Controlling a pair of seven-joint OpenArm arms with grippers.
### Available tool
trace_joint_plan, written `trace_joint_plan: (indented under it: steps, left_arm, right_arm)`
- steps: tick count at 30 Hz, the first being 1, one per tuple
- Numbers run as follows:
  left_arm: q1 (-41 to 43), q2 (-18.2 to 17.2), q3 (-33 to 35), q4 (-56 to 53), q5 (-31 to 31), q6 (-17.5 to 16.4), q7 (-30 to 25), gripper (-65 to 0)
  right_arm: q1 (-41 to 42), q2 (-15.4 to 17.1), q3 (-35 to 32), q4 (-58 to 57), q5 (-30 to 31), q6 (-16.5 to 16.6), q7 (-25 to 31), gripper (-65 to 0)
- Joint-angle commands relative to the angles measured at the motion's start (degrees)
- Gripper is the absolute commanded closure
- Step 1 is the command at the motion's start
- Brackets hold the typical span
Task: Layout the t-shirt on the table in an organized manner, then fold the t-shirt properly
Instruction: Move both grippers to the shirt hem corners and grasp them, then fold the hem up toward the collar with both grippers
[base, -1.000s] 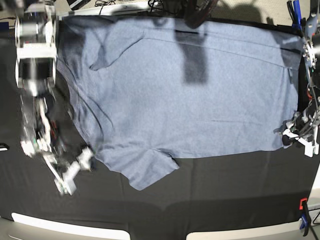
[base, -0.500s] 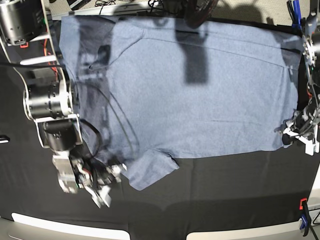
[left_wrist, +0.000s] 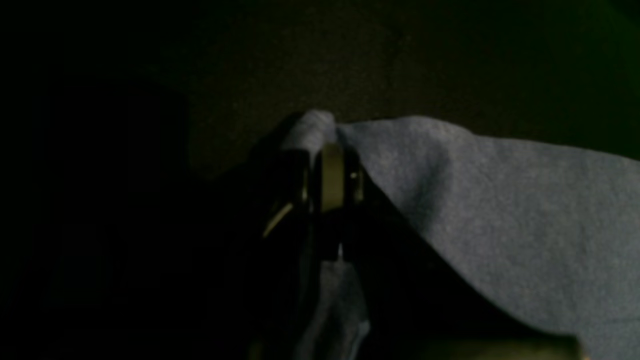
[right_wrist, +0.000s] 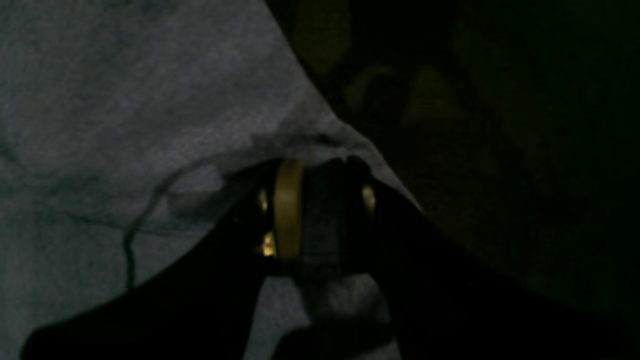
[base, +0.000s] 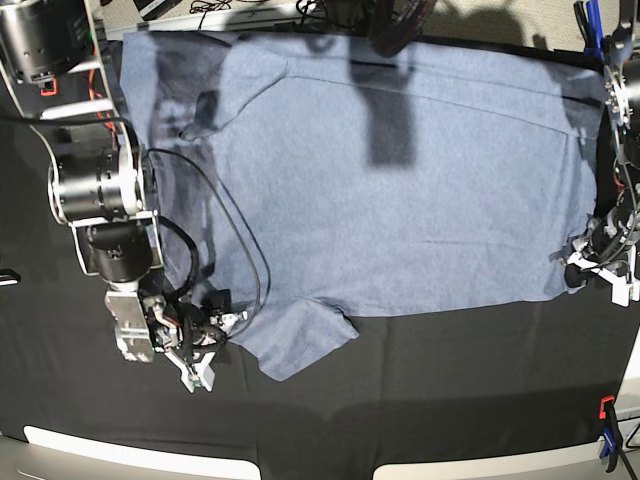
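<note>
1. The left gripper (base: 601, 272) sits low at the base view's right edge, jaws pinched together on fabric;
2. The right gripper (base: 212, 346) angles down at lower left, jaws narrowed around cloth.

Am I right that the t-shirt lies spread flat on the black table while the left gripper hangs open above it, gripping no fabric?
Not quite. The left gripper is shut on a bunched edge of the t-shirt, as the left wrist view shows. The rest holds: the base view shows the shirt spread flat on the black table.
</note>
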Motion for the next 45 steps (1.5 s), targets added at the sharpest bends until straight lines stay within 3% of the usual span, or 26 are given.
trace_joint_plan:
  steps: [1,5,12,24,26,29,32,38,45]
  left_arm:
    - [-0.76,-0.66,-0.07,0.33,1.11,0.22,1.42,0.0]
    - [-0.79,-0.63,-0.07,0.33,1.14,0.22,0.59,0.0]
    - [-0.76,-0.63,-0.04,0.33,1.14,0.22,0.37,0.0]
    - [-0.79,-0.61,-0.07,0.33,1.14,0.22,0.33,0.0]
    - [-0.79,-0.48,-0.07,0.33,1.14,0.22,0.33,0.0]
    - [-0.76,-0.13,-0.07,0.33,1.14,0.22,0.28,0.0]
    - [-0.79,0.28,-0.07,0.33,1.14,0.22,0.13,0.0]
    - [-0.79,1.6,-0.07,0.46,1.11,0.22,-0.11,0.0]
    - [-0.79,1.97,-0.24,2.69,0.94,0.22,-1.31,0.0]
  right_arm:
    - [1.29,0.13,0.09,0.33,-1.81,0.15,-0.31,-13.0]
    - [2.14,0.15,0.09,0.42,-3.61,0.26,4.79,-14.3]
    - [5.33,0.59,0.09,0.44,-3.72,2.1,5.9,-29.2]
    - [2.32,3.93,0.09,0.44,-3.19,2.16,3.96,-29.7]
    - [1.25,3.69,0.09,0.44,-2.97,4.11,3.76,-29.7]
    - [0.09,3.28,0.09,0.44,2.23,7.21,1.77,-29.6]
    - [-0.15,2.95,0.09,0.44,4.39,8.31,1.27,-25.5]
    - [-0.13,2.84,0.09,1.64,4.59,8.33,1.25,-1.8]
    - [-0.15,3.43,0.13,6.99,1.66,8.59,4.39,0.0]
